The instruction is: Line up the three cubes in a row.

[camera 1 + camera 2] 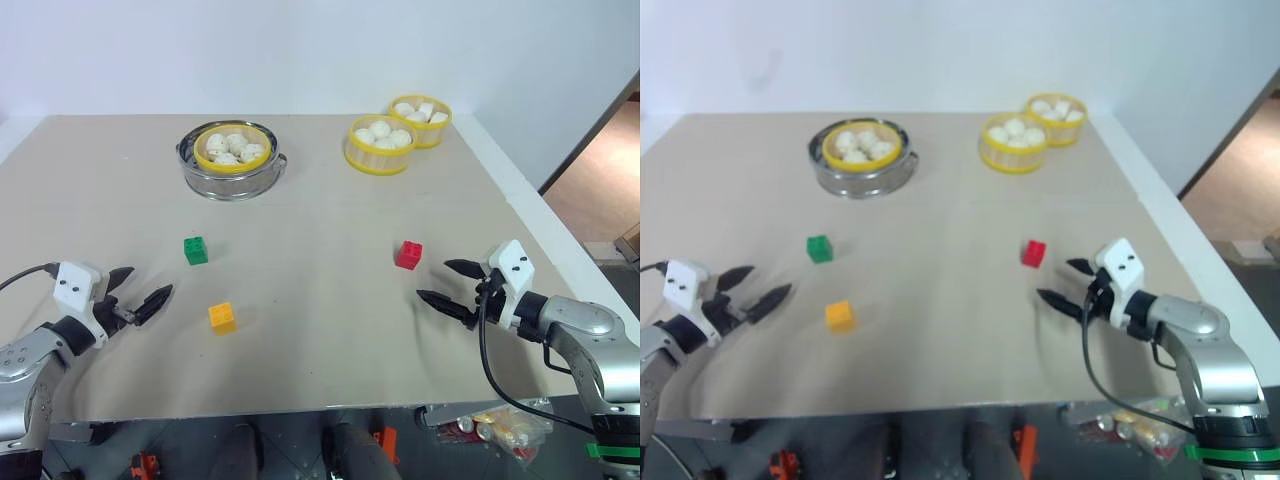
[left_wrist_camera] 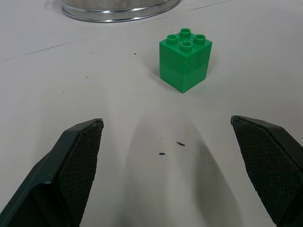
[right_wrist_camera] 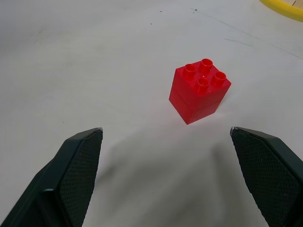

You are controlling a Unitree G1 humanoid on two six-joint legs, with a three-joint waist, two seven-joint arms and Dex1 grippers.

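Head views: the three cubes are seen scattered on the beige counter (image 1: 300,330), none touching another. The left pincer (image 1: 140,289) is held just above the counter's near left part, its two black fingers spread wide and empty. The green cube (image 1: 196,250) lies ahead of it and a little toward the middle, apart from the fingertips. The yellow-orange cube (image 1: 222,317) sits just beside that pincer on its inner side, nearer the front edge, also untouched. The right pincer (image 1: 446,283) is held at the near right, fingers likewise spread wide with nothing between them. The red cube (image 1: 408,254) stands just beyond its tips, slightly toward the middle. Far past both pincers, buns are seen in a yellow-rimmed basket set in a steel steamer pot (image 1: 232,158) and in two more yellow baskets (image 1: 381,144) at the back right.

Left wrist view: the green cube is shown upright, studs up, ahead of the open fingers (image 2: 78,156) and nearer the finger on one side; the gap between the fingers is bare counter. The steel pot's rim is visible beyond the cube.

Right wrist view: the red cube is shown studs up, ahead of the wide-spread fingers (image 3: 80,163), roughly in line with the gap, untouched.
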